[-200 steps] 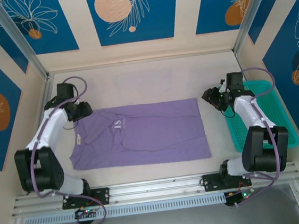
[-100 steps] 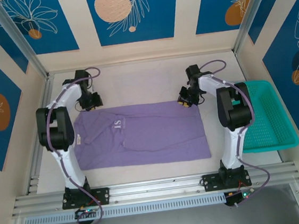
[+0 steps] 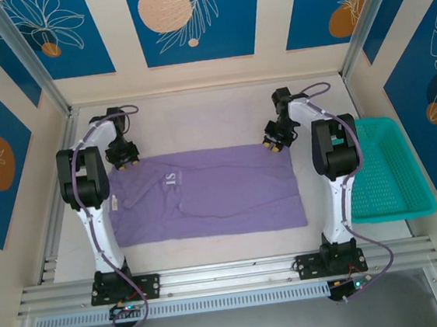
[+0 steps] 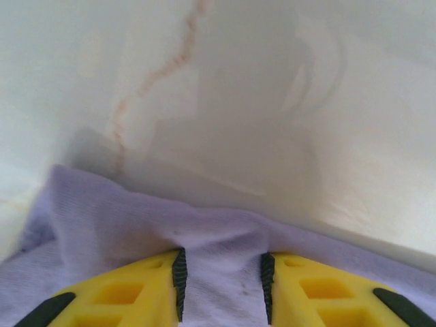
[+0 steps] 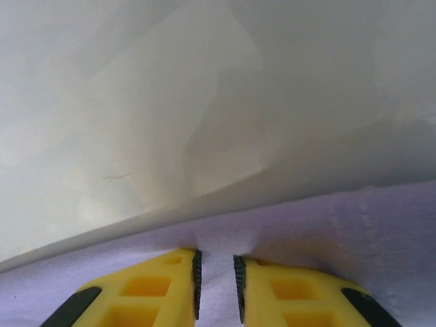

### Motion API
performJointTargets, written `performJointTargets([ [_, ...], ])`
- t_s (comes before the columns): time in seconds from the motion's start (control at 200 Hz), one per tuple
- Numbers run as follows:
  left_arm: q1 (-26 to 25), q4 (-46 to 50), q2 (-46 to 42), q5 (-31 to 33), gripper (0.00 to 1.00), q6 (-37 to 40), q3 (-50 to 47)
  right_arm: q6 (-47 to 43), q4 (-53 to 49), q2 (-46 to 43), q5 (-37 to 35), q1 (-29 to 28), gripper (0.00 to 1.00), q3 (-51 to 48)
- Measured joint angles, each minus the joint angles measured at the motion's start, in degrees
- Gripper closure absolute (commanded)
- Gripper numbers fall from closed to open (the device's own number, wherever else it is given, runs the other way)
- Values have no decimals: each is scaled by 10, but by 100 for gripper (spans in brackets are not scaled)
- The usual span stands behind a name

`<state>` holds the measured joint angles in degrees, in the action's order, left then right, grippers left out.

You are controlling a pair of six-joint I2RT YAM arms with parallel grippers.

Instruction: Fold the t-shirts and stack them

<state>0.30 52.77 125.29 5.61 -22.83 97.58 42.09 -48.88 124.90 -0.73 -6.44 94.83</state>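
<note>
A lavender-purple t-shirt (image 3: pixel 222 198) lies flat across the table's middle, with white lettering (image 3: pixel 171 179) near its left end. My left gripper (image 3: pixel 124 159) sits at the shirt's far-left corner. In the left wrist view its yellow fingers (image 4: pixel 122 293) straddle a puckered ridge of purple cloth (image 4: pixel 102 211), the gripper (image 4: pixel 221 262) partly open over it. My right gripper (image 3: pixel 273 144) is at the far-right corner. In the right wrist view the gripper (image 5: pixel 216 262) stands nearly closed on the shirt's edge (image 5: pixel 340 225).
A teal mesh basket (image 3: pixel 383 169) stands at the right edge of the table. Bare pale tabletop (image 3: pixel 198 119) stretches beyond the shirt to the back wall. A metal rail (image 3: pixel 230 275) runs along the near edge.
Both arms swung in from the table's sides to the shirt's far corners and came down on its far edge. Both grippers have partly closed over the cloth.
</note>
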Motion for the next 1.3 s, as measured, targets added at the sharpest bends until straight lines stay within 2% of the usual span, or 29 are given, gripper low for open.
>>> performJointTargets([
  [0.175, 9, 21, 40, 0, 53, -10, 78, 5, -23, 48, 11, 21, 64, 85],
  [0.355, 17, 47, 60, -10, 42, -21, 170, 6, -32, 95, 0, 20, 44, 205],
  [0.45, 17, 50, 50, -28, 42, -31, 187, 7, -18, 79, 0, 7, 40, 214],
  [0.54, 16, 54, 33, -56, 48, -43, 185, 5, 34, 37, 13, -22, 36, 170],
  [0.65, 9, 49, 3, -99, 61, -54, 158, -1, 104, -5, 66, -78, 36, 131],
  [0.75, 2, 46, -14, -138, 67, -62, 133, -17, 137, 16, 127, -137, 40, 174],
  [0.865, -4, 38, -10, -164, 70, -69, 108, -38, 159, 89, 197, -196, 42, 267],
  [0.995, -4, 35, 9, -183, 70, -69, 105, -50, 157, 166, 240, -242, 46, 344],
  [1.1, -4, 34, 28, -191, 70, -69, 105, -59, 138, 229, 256, -265, 53, 417],
  [1.3, -4, 34, 47, -191, 70, -68, 105, -57, 110, 292, 247, -294, 56, 491],
])
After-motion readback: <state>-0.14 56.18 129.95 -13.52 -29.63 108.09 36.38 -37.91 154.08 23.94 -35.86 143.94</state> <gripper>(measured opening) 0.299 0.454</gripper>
